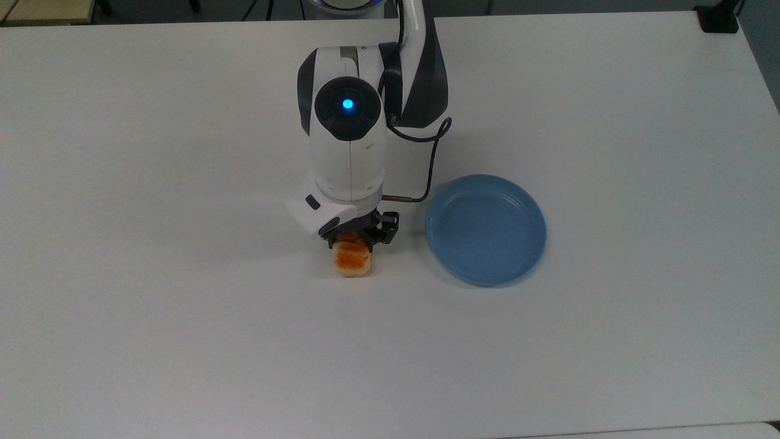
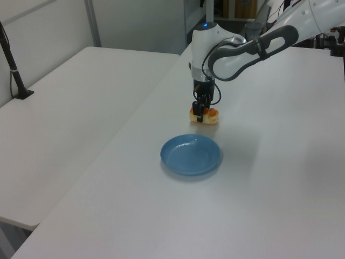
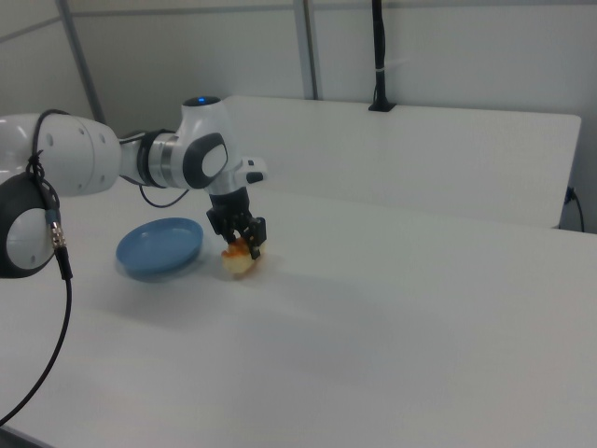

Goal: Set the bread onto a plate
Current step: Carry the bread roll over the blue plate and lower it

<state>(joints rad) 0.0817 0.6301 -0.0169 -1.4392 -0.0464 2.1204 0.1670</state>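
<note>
Grasp step: tool [image 1: 352, 241] clamped on the bread [image 1: 352, 258] beside the plate [image 1: 485, 228]; next, likely lift and carry over plate.

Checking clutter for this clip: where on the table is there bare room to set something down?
The table is bare nearly everywhere. The one crowded strip, in the top view, runs from the gripper on the bread right to the empty plate.

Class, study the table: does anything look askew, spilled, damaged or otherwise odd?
Nothing stands out. The bread looks whole, with the tool shut on its end. The plate lies flat and bare beside it on the white table; no crumbs or spills show.
</note>
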